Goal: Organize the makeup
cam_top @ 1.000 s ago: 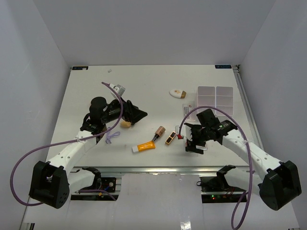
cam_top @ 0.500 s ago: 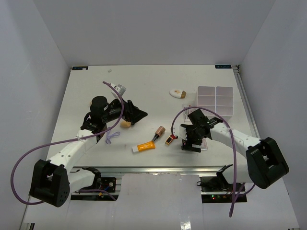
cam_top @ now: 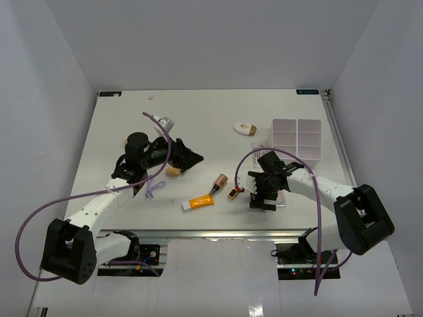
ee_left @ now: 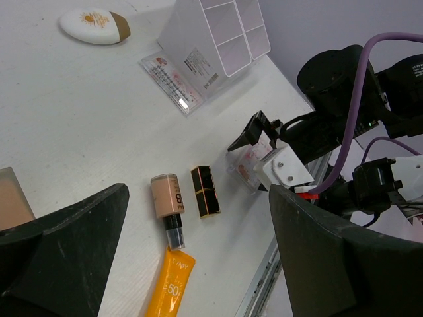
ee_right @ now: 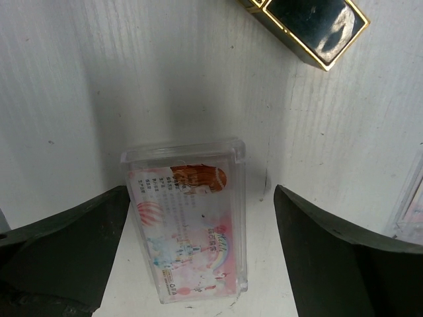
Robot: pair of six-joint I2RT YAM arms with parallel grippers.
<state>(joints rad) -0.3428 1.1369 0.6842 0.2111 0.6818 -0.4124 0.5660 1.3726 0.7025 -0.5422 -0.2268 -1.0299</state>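
Note:
My right gripper (cam_top: pixel 263 198) is open and low over a pink-printed packet (ee_right: pixel 188 224) in a clear case, one finger on each side and not touching it. The black-gold case (cam_top: pixel 234 193) lies just left of it and shows at the top of the right wrist view (ee_right: pixel 310 23). My left gripper (cam_top: pixel 190 158) is open and empty, above the beige sponge (cam_top: pixel 173 172). The brown lipstick (cam_top: pixel 219 181), orange tube (cam_top: pixel 198 202) and purple loop (cam_top: pixel 155 188) lie at front centre. The white oval compact (cam_top: pixel 244 128) and a second pink packet (cam_top: pixel 262 146) lie farther back.
The white divided tray (cam_top: pixel 297 137) stands at the back right, close behind my right arm. The table's front edge and metal rail (cam_top: pixel 218 232) run just below the tube and the right gripper. Purple cables loop off both arms.
My right gripper has moved left and settled down around the pink packet beside the black-gold case. The left arm has barely moved.

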